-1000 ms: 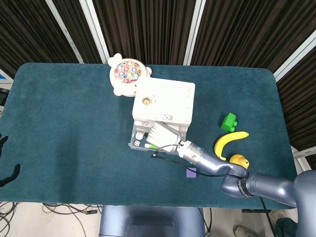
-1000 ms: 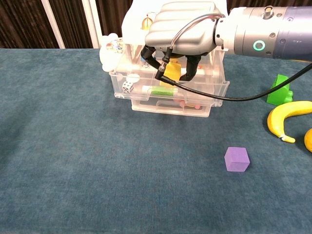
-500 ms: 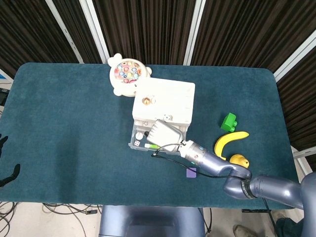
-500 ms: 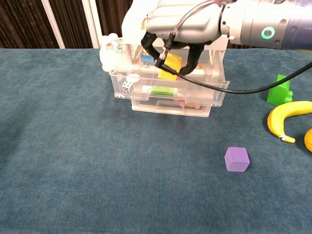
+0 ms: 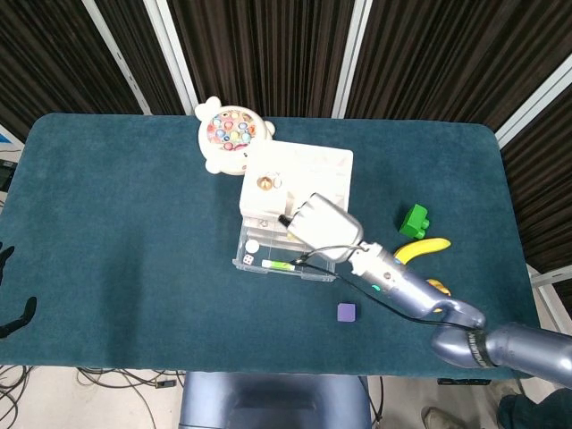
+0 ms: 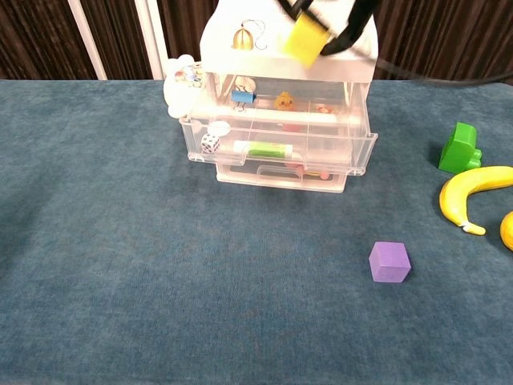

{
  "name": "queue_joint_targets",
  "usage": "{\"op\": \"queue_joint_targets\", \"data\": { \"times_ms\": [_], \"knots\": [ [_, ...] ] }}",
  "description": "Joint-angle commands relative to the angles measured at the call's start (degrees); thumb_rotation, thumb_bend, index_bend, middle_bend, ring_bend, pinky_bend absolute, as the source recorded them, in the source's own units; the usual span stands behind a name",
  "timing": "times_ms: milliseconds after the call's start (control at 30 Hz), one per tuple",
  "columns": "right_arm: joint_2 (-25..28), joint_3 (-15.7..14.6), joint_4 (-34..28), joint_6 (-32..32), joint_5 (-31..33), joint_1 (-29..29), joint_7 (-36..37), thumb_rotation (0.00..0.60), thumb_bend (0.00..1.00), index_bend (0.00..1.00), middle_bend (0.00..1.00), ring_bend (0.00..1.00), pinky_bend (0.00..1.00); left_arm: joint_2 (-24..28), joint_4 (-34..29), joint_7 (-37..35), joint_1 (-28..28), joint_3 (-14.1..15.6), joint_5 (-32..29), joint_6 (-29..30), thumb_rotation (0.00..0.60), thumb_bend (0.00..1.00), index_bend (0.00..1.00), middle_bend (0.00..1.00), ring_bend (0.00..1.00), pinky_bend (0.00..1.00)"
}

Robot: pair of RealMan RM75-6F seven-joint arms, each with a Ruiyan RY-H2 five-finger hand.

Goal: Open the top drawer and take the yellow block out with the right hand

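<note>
Yellow block [image 6: 304, 38], pinched in the right hand's [image 5: 323, 225] fingers [image 6: 349, 28], had risen from the open drawer [image 6: 280, 148] to above the cabinet; only carrying it clear and setting it down remained.

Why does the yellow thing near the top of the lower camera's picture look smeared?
Chest view: the yellow block is motion-blurred and the right hand holding it is mostly cropped; the drawer below stays sharp. Head view: the right hand is crisp, evenly lit, hiding the block.

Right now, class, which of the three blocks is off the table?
The yellow block, held by the right robot hand above the drawer unit. The purple block and green block rest on the table.
</note>
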Motion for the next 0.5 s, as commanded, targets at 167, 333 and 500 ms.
{"op": "queue_joint_targets", "data": {
  "times_ms": [167,333,500],
  "knots": [
    [7.8,0.8,-2.4,4.2,0.3,-4.7,4.1,0.6,0.25,0.56,0.97,1.0,1.0,-0.1,-0.2,0.3,0.1,0.0,0.2,0.2,0.6,0.36,0.04,0.0,0.0,0.0],
    [11.5,-0.8,-1.7,5.0,-0.2,-7.7,6.0,0.6,0.25,0.56,0.97,1.0,1.0,-0.1,-0.6,0.6,0.1,0.0,0.3,0.6,0.6,0.36,0.04,0.0,0.0,0.0],
    [13.3,-3.8,0.1,3.4,-0.7,-10.2,6.6,0.6,0.25,0.56,0.97,1.0,1.0,-0.3,-0.7,1.0,0.1,0.0,0.3,0.6,0.6,0.36,0.04,0.0,0.0,0.0]
  ]
}}
